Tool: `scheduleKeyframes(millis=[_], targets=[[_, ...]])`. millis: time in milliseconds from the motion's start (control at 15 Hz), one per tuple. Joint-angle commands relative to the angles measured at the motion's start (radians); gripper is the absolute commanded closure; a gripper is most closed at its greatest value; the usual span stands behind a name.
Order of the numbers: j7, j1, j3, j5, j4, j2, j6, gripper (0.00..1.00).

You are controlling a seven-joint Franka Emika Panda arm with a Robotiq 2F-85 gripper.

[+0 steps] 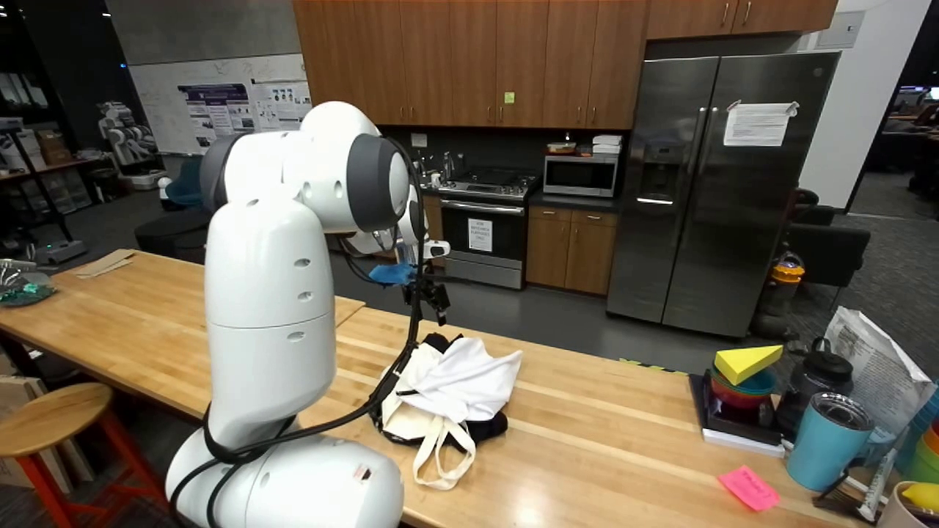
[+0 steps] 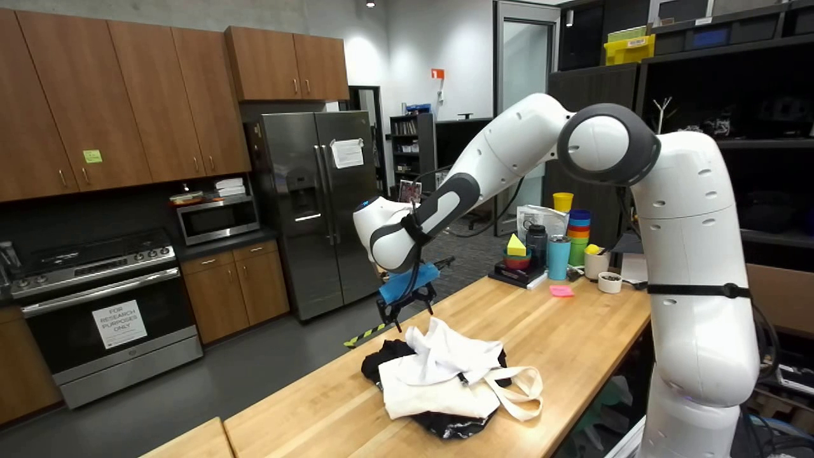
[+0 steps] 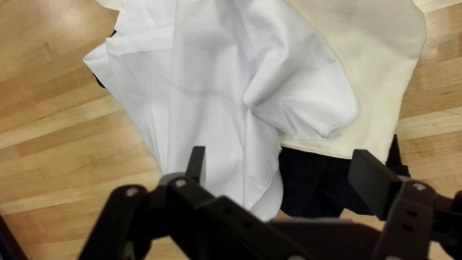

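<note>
Wrist view: end effector [image 3: 279,169], fingers wide apart, over white cloth [image 3: 205,108] that lies across a cream bag [image 3: 375,90]; black fabric [image 3: 310,177] pokes out beneath, all on the surface [image 3: 65,144]. In an exterior view: end effector above the pile [image 2: 439,394], blue wrap [image 2: 395,287] over its fingers; bag's handles [image 2: 536,385] loop out. In an exterior view: pile on surface, pink note [image 1: 748,488] and blue tumbler [image 1: 829,444] well apart from it.

Fridge [image 1: 741,205] in both exterior views, wrist view down onto cloth [image 3: 205,108]
</note>
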State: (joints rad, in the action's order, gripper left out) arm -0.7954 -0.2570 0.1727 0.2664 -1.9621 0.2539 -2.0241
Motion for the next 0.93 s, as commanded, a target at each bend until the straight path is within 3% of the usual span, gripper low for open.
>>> scheduleKeyframes(millis=[0,867], targets=[[-0.053,-0.031,-0.033,0.035,0.090,0.087,0.069,0.00],[-0.188,-0.096,-0.110,0.053,0.275,0.290,0.236,0.00]])
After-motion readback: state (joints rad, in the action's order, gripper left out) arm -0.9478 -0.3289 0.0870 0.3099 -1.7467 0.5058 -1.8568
